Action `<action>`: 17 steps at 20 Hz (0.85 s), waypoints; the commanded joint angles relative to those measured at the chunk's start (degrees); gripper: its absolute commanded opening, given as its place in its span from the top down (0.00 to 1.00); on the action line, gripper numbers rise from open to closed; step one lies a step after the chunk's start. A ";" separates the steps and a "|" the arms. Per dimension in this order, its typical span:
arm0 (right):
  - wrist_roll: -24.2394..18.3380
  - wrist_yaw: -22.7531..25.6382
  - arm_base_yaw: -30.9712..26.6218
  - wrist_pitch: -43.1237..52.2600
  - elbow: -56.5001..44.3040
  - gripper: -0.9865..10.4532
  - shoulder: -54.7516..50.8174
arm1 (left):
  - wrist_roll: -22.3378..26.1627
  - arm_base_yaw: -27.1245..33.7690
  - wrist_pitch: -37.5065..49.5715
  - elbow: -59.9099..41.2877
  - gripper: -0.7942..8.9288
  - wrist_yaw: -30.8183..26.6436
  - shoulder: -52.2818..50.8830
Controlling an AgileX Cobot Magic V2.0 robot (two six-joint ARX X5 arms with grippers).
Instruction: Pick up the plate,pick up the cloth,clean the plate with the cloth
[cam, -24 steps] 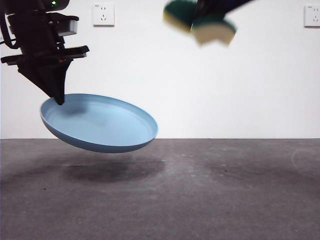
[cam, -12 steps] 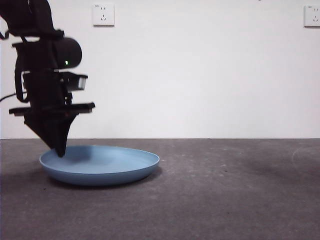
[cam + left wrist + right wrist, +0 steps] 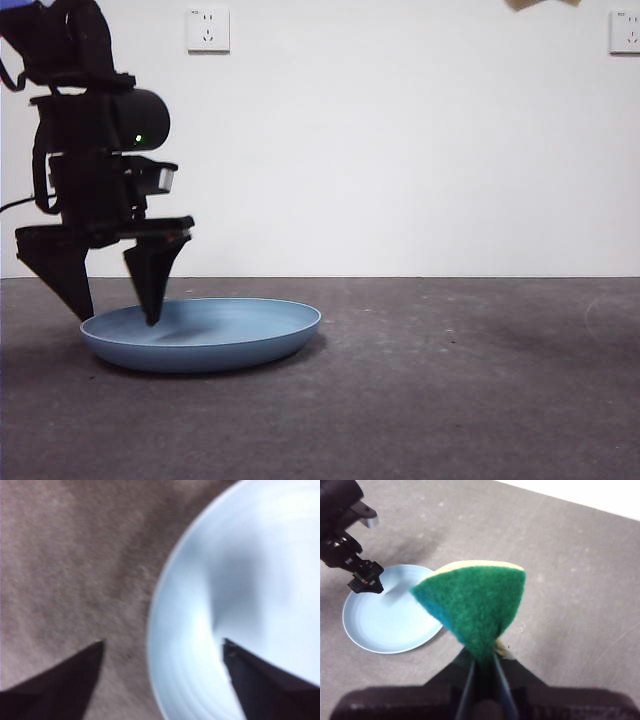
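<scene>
Two arms in play. Item one: wide, shallow light-blue plastic plate [image 3: 205, 335], lying flat on the grey desk [image 3: 450, 400]. My left gripper [image 3: 115, 305] hangs upright, fingers spread wide astride the rim, gripping nothing. Item two: yellow foam sponge with green scouring top [image 3: 477, 605], pinched in my right gripper [image 3: 482, 665], raised well apart. Judged step: plate set down; withdrawing comes next.

I read no text anywhere. Wall sockets [image 3: 208, 29] carry tiny marks, too small to read. No labels, brands, numbers.
</scene>
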 commanded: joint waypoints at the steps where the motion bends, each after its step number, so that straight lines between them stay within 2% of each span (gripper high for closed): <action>1: 1.64 -0.07 -1.11 0.31 -0.44 0.92 3.54 | -1.49 -2.27 0.39 -0.24 0.49 -0.04 -5.27; 5: 1.51 -0.35 -3.63 1.01 -0.44 0.92 11.28 | -1.49 -6.95 0.11 -0.24 0.50 -4.87 -14.45; 10: 1.20 -13.49 -10.91 4.94 -0.44 0.92 18.62 | -1.53 -10.29 1.55 -1.09 0.50 -6.27 -25.29; 14: 1.31 -15.19 -14.91 8.92 -0.44 0.92 22.86 | -3.04 -10.43 7.89 -11.34 0.50 -6.43 -36.96; 17: 1.27 -16.63 -16.00 11.32 -0.44 0.92 27.45 | -6.47 -10.64 11.63 -21.84 0.50 -6.36 -47.76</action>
